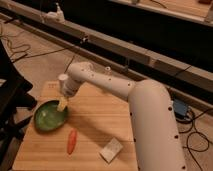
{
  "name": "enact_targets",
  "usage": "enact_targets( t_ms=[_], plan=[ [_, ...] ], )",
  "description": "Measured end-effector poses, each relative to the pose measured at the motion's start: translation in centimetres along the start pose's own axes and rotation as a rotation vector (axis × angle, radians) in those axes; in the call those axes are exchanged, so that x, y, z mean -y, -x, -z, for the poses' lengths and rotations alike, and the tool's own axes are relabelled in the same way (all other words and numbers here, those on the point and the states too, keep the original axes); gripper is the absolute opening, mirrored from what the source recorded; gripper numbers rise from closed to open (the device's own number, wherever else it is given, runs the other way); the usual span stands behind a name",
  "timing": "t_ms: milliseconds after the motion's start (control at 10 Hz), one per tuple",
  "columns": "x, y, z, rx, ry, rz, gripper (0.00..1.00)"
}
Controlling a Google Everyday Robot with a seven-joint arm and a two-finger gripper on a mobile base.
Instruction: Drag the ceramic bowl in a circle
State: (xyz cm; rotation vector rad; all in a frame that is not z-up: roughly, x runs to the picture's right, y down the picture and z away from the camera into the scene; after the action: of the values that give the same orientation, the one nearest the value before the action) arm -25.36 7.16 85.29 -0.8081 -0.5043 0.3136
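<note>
Green ceramic bowl [49, 116], yellowish gripper [62, 104] at rim

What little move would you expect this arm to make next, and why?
Probably it should move a little further left, over the bowl. The end effector is at the bowl's rim on the arm's side, still open and moving in over the bowl. Once dragging, I'd arc away from the carrot, which lies close beside the bowl.
</note>
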Motion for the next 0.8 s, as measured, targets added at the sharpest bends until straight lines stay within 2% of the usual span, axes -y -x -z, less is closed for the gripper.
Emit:
enact_targets(
  t_ms=[300,500,700,800],
  plan=[
    [1.0,0.9,-3.5,-0.003,0.016,-0.007,0.76],
    [1.6,0.7,-5.0,-0.005,0.017,-0.015,0.76],
    [1.5,0.3,-6.5,-0.008,0.040,-0.023,0.75],
    [1.3,0.1,-7.2,-0.007,0.056,-0.028,0.68]
  ],
)
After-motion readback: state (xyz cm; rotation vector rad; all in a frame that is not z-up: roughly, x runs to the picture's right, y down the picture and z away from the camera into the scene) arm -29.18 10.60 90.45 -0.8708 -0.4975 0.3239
